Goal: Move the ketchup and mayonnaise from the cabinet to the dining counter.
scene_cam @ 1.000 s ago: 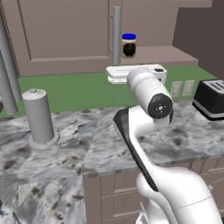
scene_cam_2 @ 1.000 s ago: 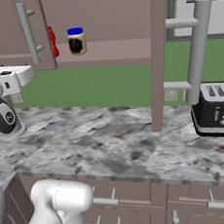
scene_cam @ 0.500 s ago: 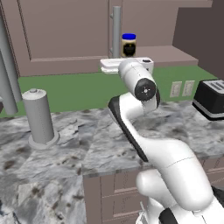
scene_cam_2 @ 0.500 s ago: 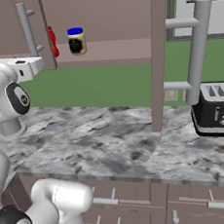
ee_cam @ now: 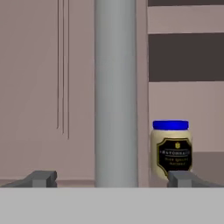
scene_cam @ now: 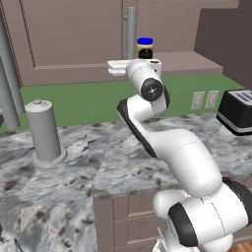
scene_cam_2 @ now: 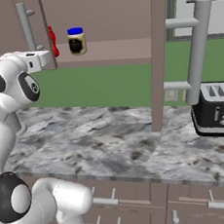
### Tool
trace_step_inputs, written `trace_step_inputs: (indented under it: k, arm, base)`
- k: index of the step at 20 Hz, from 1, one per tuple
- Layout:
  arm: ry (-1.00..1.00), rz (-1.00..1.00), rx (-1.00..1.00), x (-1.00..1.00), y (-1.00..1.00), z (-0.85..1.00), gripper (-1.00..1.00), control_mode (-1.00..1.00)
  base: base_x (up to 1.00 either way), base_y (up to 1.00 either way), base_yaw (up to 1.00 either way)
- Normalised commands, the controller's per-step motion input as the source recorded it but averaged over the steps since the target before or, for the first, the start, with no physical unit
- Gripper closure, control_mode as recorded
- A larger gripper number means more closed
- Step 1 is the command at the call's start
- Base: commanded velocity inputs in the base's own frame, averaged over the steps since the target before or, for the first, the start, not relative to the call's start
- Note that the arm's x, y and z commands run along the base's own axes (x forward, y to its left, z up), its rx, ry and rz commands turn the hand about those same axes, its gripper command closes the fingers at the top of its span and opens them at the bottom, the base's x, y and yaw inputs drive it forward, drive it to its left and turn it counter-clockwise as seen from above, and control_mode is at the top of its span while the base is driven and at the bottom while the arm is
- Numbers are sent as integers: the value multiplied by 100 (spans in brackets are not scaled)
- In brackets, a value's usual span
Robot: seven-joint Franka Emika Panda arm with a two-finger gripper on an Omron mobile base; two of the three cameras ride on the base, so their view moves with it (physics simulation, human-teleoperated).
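Note:
The mayonnaise (scene_cam_2: 76,41) is a jar with a blue lid standing on the shelf of the open cabinet (scene_cam_2: 108,53). The red ketchup (scene_cam_2: 52,41) stands just left of it, partly behind the edge of the left door with its grey bar handle (scene_cam_2: 25,25). My gripper (scene_cam_2: 48,57) is open and empty, level with the shelf edge, in front of and slightly left of both. In the hand view the handle (ee_cam: 116,92) rises straight ahead of the gripper (ee_cam: 113,179), hiding the ketchup, and the mayonnaise (ee_cam: 171,146) sits behind the right fingertip (ee_cam: 183,178). From the left base the mayonnaise (scene_cam: 145,48) shows above my wrist. The dining counter is out of view.
A marbled worktop (scene_cam: 74,172) lies below the cabinet. On it stand a grey cylinder (scene_cam: 44,130) at the left and a black toaster (scene_cam_2: 215,110) at the right. An open cabinet door (scene_cam_2: 158,55) stands edge-on right of the shelf, with a grey bar handle (scene_cam_2: 197,41) beyond it.
The arm has lifted the hand up and forward to the cabinet shelf. The jaws have stayed open. The jar and bottle have not moved.

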Motion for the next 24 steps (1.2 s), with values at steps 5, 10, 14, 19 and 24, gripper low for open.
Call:
trace_step_inputs:
  k: [5,10,14,19,24]
  arm:
    - [2,0,0,11,2,-1,100,-100]
    - [-3,0,0,-15,3,0,100,-100]
    - [-13,-1,0,-40,14,10,100,-100]
    - [-12,-3,0,-77,40,14,100,-100]
    - [-10,-12,0,-100,36,7,100,-100]
  base:
    - [0,0,0]
    - [0,0,0]
    - [0,0,0]
    - [0,0,0]
    - [0,0,0]
